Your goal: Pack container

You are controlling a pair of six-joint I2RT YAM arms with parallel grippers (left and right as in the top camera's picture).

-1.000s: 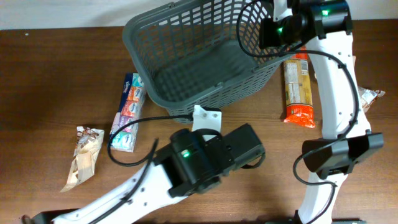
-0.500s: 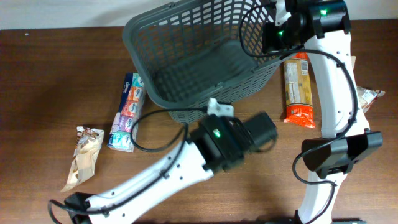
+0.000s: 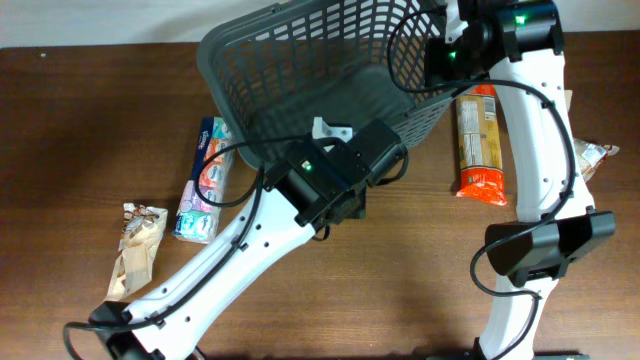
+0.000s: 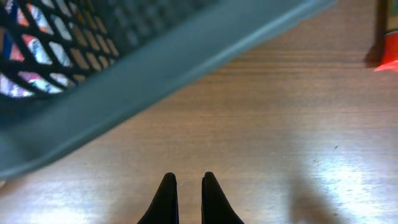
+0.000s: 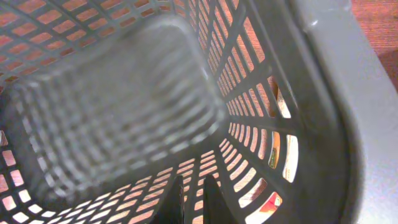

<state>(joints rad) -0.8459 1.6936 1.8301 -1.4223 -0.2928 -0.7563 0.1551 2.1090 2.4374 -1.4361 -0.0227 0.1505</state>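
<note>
The container [image 3: 300,70] is a large dark grey lattice basket at the back middle of the table, tilted in the overhead view. My left gripper [image 3: 372,152] hangs by its near wall. In the left wrist view the left gripper [image 4: 185,182] is shut and empty over bare wood, with the basket's rim [image 4: 155,68] just ahead. My right gripper [image 3: 440,55] is inside the basket's right end. In the right wrist view the right gripper [image 5: 193,186] is shut with nothing between the fingers, close to the lattice wall [image 5: 261,124].
A multicoloured tissue pack [image 3: 205,180] lies left of the basket and a snack wrapper [image 3: 135,250] further left. An orange packet [image 3: 480,140] lies right of the basket, also in the left wrist view [image 4: 388,56]. Another wrapper [image 3: 595,155] lies at the right edge.
My left arm has swung from the table's front up to the basket's near wall. The right arm has shifted slightly and the basket has not moved.
</note>
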